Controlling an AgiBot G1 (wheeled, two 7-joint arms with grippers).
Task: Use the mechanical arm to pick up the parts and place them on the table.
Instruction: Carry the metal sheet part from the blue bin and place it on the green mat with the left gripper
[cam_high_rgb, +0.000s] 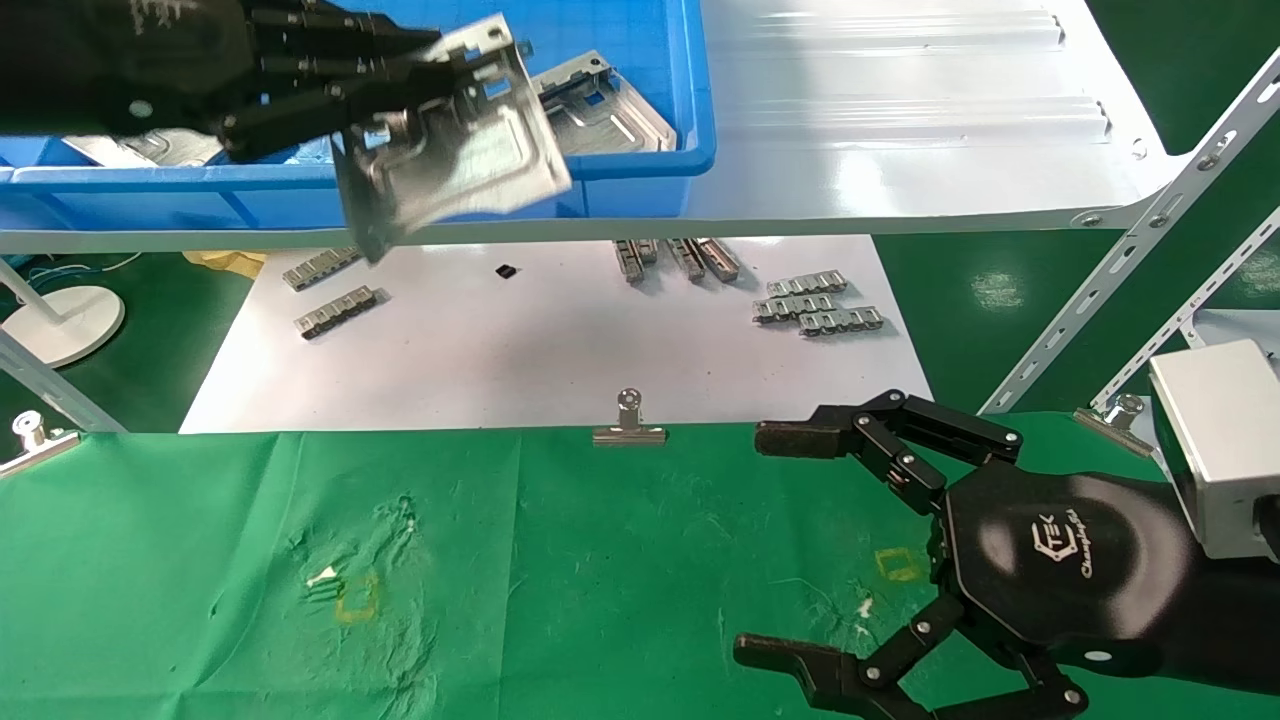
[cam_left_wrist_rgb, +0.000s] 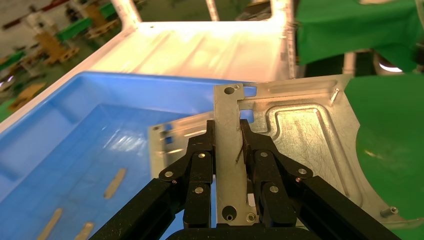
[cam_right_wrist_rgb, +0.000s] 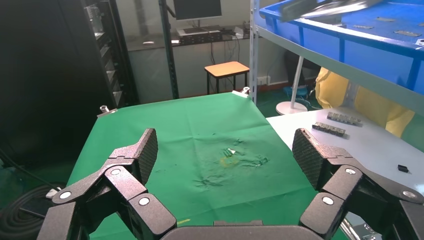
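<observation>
green cloth table (cam_high_rgb: 560, 560) fills the lower frame. upper left, the left gripper (cam_high_rgb: 330, 90), its arm cut off by the frame edge, is clamped on one stamped metal part (cam_high_rgb: 450, 150) held tilted over the blue bin's (cam_high_rgb: 690, 90) front wall. more parts (cam_high_rgb: 600, 105) in the bin are half hidden; their number is unclear. lower right, the right gripper (cam_high_rgb: 760, 545) hovers with fingers spread wide.

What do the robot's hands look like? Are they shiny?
Both are black. The right gripper has a glossy six-sided palm with a white "TEK" logo, jointed link fingers dotted with silver rivets, ribbed fingertip pads, and a silver block at the wrist. The left gripper has the same black linked fingers.
</observation>
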